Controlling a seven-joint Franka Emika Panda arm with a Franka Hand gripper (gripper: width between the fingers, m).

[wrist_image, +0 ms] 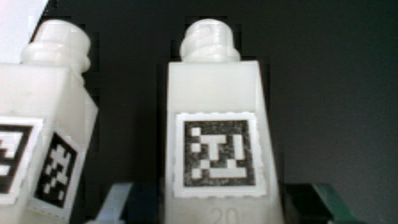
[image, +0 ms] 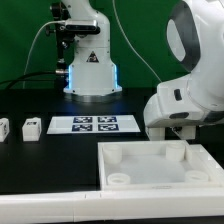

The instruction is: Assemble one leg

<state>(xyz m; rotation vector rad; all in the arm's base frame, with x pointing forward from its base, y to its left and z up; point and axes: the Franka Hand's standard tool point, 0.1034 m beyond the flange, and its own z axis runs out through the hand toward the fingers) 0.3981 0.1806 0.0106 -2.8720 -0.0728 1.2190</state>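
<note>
Right, claw (wrist_image: 217,203) partly closed, jaws holding a white block-shaped leg (wrist_image: 215,115) with rounded end peg and square black-and-white tag; second leg (wrist_image: 50,115) just beside it.

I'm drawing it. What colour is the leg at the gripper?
The leg: white, black-and-white tag; wrist view.

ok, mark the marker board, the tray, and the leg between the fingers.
marker board (image: 93,124): exterior view, centre between its tags.
tray (image: 140,150): exterior view, far wall.
leg (wrist_image: 217,130): wrist view, its tagged face.
</note>
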